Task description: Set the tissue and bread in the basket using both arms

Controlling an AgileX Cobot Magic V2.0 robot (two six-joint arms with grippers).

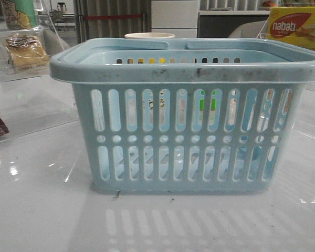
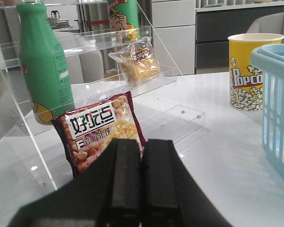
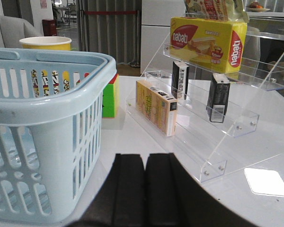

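The light-blue basket (image 1: 186, 118) stands mid-table; it also shows in the left wrist view (image 2: 278, 109) and the right wrist view (image 3: 42, 123). The wrapped bread (image 2: 138, 64) lies on a middle step of the clear left shelf, also in the front view (image 1: 25, 50). Two black tissue packs (image 3: 180, 78) (image 3: 219, 97) stand upright on the clear right shelf. My left gripper (image 2: 142, 142) is shut and empty, just in front of a maroon packet, well short of the bread. My right gripper (image 3: 145, 158) is shut and empty, beside the basket, short of the shelf. Neither gripper shows in the front view.
On the left are a green bottle (image 2: 42, 66) and the maroon snack packet (image 2: 102, 130); a popcorn cup (image 2: 253, 71) is behind the basket. On the right shelf are a yellow nabati box (image 3: 206, 40) and an orange box (image 3: 156, 106). A coloured cube (image 3: 110, 97) stands by the basket.
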